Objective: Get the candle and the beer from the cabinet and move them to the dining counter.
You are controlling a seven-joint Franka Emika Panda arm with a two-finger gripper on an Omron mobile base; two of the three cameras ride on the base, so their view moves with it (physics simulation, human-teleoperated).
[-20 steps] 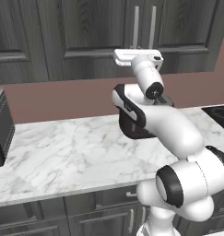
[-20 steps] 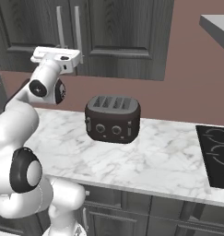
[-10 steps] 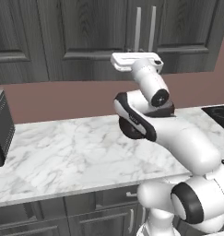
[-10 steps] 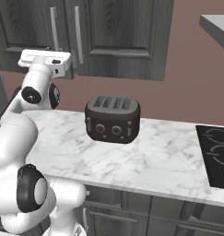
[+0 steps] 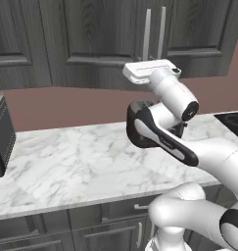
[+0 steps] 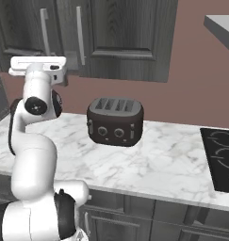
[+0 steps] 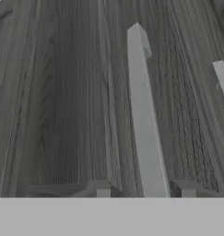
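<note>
The cabinet [image 5: 106, 34] [image 6: 125, 33] is dark grey wood-grain and the door at my hand is slightly ajar, but the candle and the beer are hidden. The dining counter is out of view. My gripper [image 7: 144, 189] is right up against a door, open, with one long silver bar handle [image 7: 143, 115] running between the two finger tips [image 7: 100, 188]; the tips stand clear of it on both sides. A second handle [image 7: 222, 78] shows at the right edge of the hand view. From the base, my white hand [image 5: 150, 71] [image 6: 38, 63] sits at the lower ends of the paired handles [image 5: 154, 34].
Below the cabinet runs a marble wall counter [image 5: 81, 166] [image 6: 167, 160] with a dark toaster [image 6: 116, 121]. A black cooktop [image 6: 219, 157] lies at its right end, a dark appliance [image 5: 0, 137] at the left. Dark drawer units [image 5: 115, 215] sit under the counter.
My hand has shifted slightly left and lower at the handles while the arm's elbow swung round. The cabinet door at my hand has begun to swing open and the toaster has not moved.
</note>
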